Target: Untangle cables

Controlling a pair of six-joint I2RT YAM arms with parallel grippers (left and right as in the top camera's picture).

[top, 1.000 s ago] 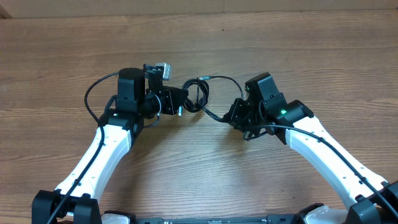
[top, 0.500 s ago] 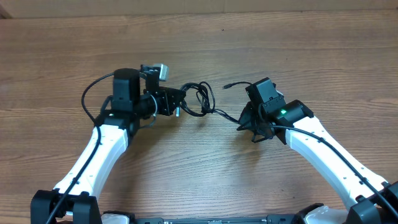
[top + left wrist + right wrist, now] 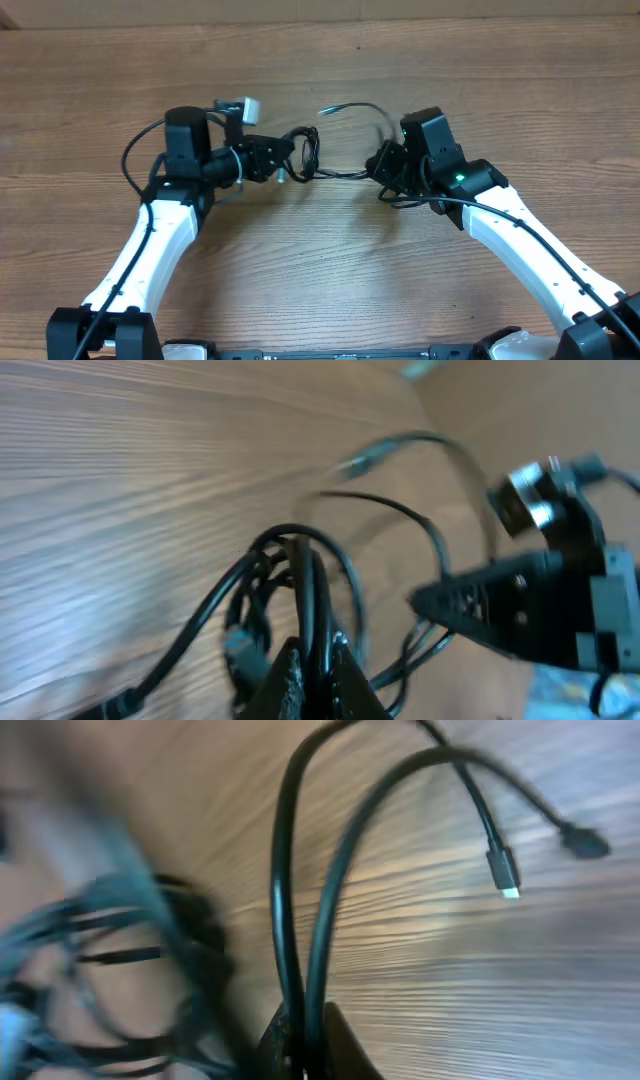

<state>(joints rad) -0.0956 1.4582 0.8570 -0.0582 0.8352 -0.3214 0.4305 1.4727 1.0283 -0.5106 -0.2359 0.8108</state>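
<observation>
Thin black cables (image 3: pixel 318 160) hang in a tangle between my two grippers above the wooden table. My left gripper (image 3: pixel 283 159) is shut on a loop of the cables (image 3: pixel 312 595), its fingertips (image 3: pixel 318 678) pinching the strands. My right gripper (image 3: pixel 383 168) is shut on two strands of the cables (image 3: pixel 300 930), held between its fingertips (image 3: pixel 305 1045). A free end arcs up and left from the right gripper to a silver-tipped plug (image 3: pixel 328 110). Two plug ends (image 3: pixel 505 872) show in the right wrist view. The knot between the grippers is blurred.
The wooden table (image 3: pixel 320 260) lies under both arms. A lighter band of surface runs along the far edge (image 3: pixel 300 12). The thicker black arm wire loops out at the left arm (image 3: pixel 135 160).
The right gripper has moved a little towards the far side. The free plug end has swung up and to the left above the right gripper.
</observation>
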